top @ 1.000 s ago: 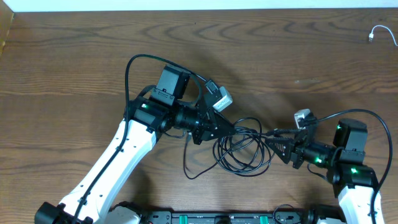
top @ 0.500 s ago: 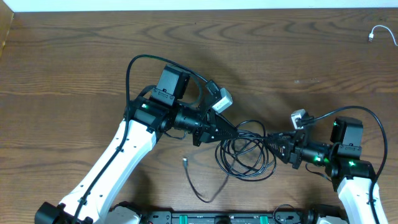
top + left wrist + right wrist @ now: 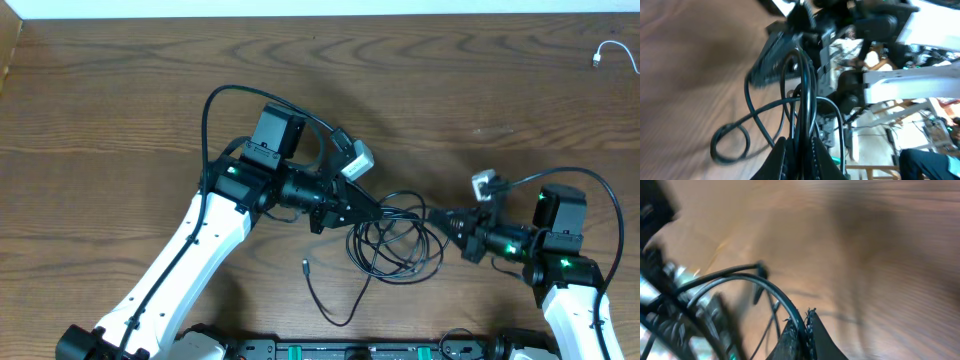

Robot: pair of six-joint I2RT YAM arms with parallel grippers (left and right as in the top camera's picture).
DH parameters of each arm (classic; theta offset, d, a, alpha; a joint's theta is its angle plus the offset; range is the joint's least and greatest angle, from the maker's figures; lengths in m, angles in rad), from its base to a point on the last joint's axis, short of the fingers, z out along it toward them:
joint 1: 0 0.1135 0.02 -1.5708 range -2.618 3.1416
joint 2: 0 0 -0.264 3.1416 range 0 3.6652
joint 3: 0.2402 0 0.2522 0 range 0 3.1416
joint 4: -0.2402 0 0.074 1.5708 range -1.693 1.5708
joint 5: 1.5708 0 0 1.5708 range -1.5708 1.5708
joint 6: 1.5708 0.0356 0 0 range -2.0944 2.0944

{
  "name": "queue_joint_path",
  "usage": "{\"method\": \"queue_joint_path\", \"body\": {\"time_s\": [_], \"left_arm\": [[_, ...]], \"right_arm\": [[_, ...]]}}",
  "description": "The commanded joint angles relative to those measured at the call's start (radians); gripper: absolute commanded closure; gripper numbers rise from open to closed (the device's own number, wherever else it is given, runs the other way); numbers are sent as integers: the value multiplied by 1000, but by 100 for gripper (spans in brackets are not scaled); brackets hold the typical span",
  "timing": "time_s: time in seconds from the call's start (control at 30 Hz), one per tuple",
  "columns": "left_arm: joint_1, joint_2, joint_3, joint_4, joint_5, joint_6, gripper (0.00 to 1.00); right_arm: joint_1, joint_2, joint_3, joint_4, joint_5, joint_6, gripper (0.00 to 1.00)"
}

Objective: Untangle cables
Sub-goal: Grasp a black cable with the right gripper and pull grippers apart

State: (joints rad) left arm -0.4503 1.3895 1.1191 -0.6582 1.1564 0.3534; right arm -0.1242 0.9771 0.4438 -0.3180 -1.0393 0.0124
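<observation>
Now both pincers are gripping the black cables (image 3: 393, 243), which are lying in loose overlapping loops on the wooden table (image 3: 120, 100) between the two arms. The left gripper (image 3: 384, 211) is pinching several strands with its jaws nearly together. The right gripper (image 3: 446, 221) is clamping tight on one strand at the tangle's opposite side. One plug end (image 3: 304, 266) is trailing free on the wood, and a white cable (image 3: 608, 50) is lying well apart at the table's far corner.
</observation>
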Motion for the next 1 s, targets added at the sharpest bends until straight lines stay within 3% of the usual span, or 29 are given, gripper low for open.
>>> {"method": "queue_joint_path", "body": {"time_s": [0.0,0.1,0.23,0.63,0.8,0.97], "left_arm": [[37,-11,-2,-38,-166,4,92],[93,-11,-2,-104,-340,-35,92],[220,-14,-2,-158,-508,-145,92],[623,-16,-2,-134,-548,-507,92],[682,-16,-2,-134,-556,-586,92],[685,-16,-2,-150,-733,-761,92]], "right_arm": [[-4,1,1,53,304,322,99],[-29,1,1,93,492,510,99],[-80,1,1,98,653,629,99],[-211,1,1,62,664,630,99],[-211,1,1,26,696,634,99],[-211,1,1,-27,735,664,99]]}}
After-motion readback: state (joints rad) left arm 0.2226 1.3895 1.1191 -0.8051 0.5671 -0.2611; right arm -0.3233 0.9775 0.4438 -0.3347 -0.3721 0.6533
